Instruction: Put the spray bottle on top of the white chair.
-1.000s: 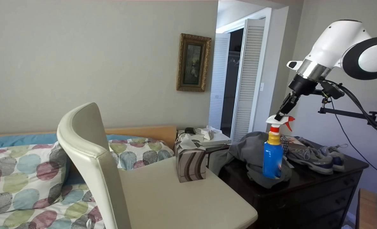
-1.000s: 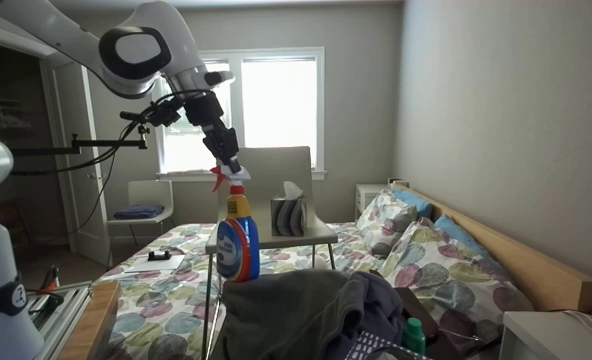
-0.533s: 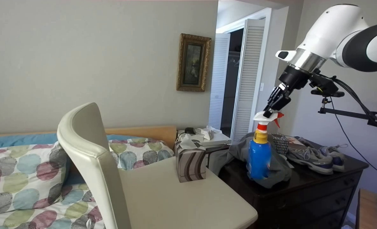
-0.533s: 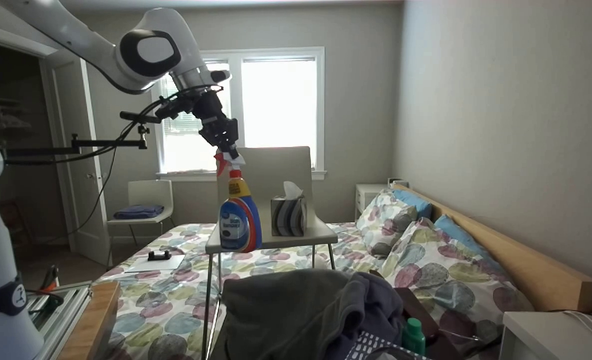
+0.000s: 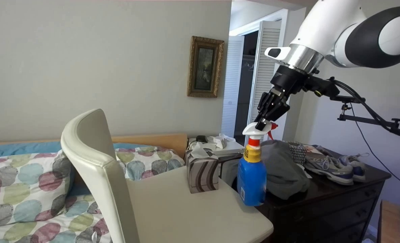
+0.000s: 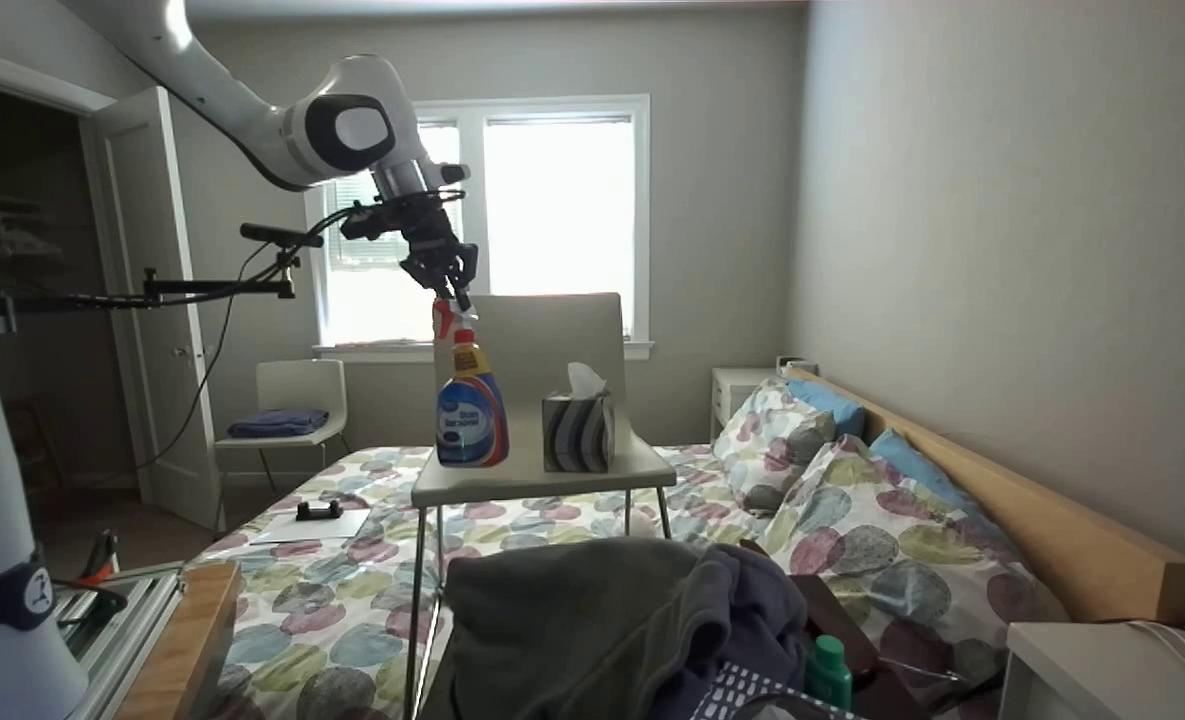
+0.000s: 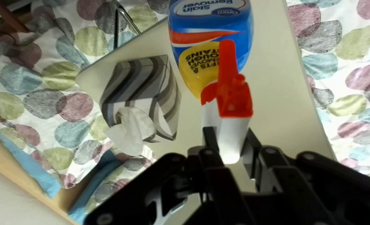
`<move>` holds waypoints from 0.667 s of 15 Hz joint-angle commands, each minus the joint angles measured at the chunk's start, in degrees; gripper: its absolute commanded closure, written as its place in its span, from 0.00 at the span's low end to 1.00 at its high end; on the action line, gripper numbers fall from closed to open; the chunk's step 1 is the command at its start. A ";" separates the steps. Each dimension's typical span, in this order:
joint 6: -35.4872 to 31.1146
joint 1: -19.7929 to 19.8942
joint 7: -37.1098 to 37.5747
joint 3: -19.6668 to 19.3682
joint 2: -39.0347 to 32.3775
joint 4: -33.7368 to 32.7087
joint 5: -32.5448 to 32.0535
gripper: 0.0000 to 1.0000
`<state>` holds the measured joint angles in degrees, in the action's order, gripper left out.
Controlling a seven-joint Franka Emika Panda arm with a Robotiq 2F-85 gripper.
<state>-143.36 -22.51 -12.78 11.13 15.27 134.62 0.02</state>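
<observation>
The spray bottle is blue with a yellow neck, red collar and white trigger head. It shows in both exterior views (image 5: 252,180) (image 6: 470,425) and in the wrist view (image 7: 213,28). My gripper (image 5: 262,124) is shut on its white sprayer head, with one finger on each side in the wrist view (image 7: 230,140); it also shows in an exterior view (image 6: 460,298). The bottle hangs nearly upright over the dresser-side edge of the white chair's (image 5: 193,216) seat. The chair also shows in the wrist view (image 7: 281,109). I cannot tell how far the bottle's base is above the seat.
A striped tissue box (image 5: 202,172) stands on the seat beside the bottle. The chair's tall backrest (image 5: 88,152) rises at the far side. A dark dresser (image 5: 314,206) carries grey cloth (image 5: 284,172) and shoes (image 5: 331,167). A bed (image 6: 332,600) lies behind the chair.
The gripper carried the bottle from over the dresser's grey cloth to the chair seat's edge. The grip on the sprayer head stayed the same. The chair and tissue box did not move.
</observation>
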 commanded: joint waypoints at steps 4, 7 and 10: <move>0.33 1.21 -2.69 3.46 -13.34 -15.13 0.87 0.94; 1.28 1.70 -4.29 4.10 -17.12 -19.38 2.63 0.94; 1.98 2.39 -6.51 5.02 -20.31 -22.13 4.43 0.94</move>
<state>-143.37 -21.55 -15.86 14.41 -2.04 118.04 1.41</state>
